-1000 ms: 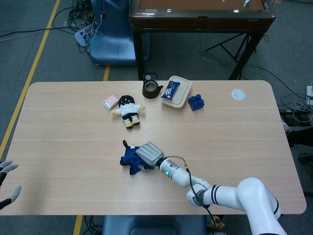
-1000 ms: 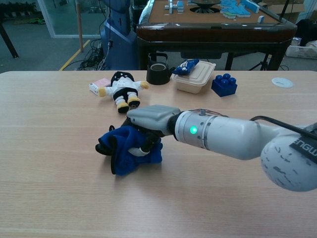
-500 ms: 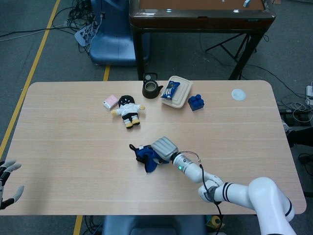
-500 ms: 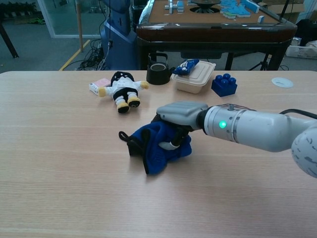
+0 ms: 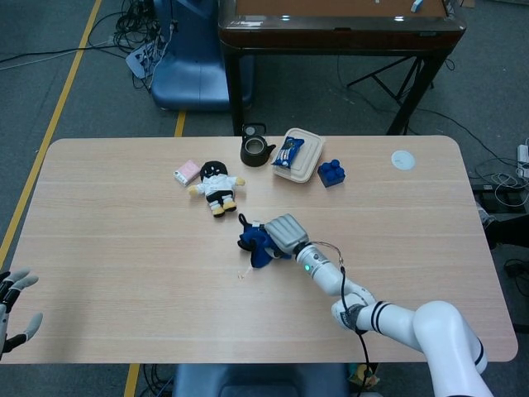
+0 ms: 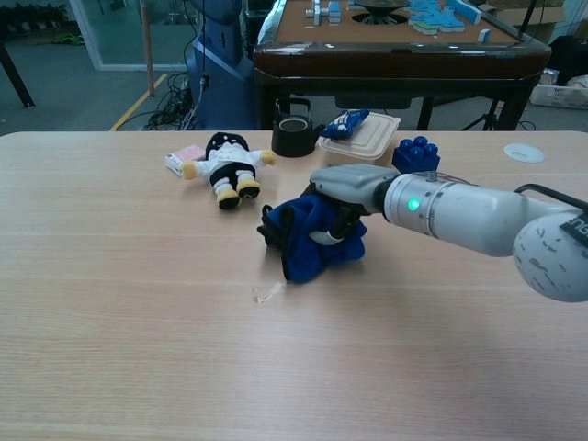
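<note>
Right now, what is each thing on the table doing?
Blue cloth: bunched, gripped by the right robot hand.
Doll: lying flat.
Teapot: upright.
Food box: closed, blue packet on top.
Left robot hand: open, holding nothing.

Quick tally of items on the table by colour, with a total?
Blue: 3 – cloth, block, snack packet
Black: 2 – teapot, doll
Pink: 1 – small box
Beige: 1 – food container
White: 1 – disc
Total: 8
</note>
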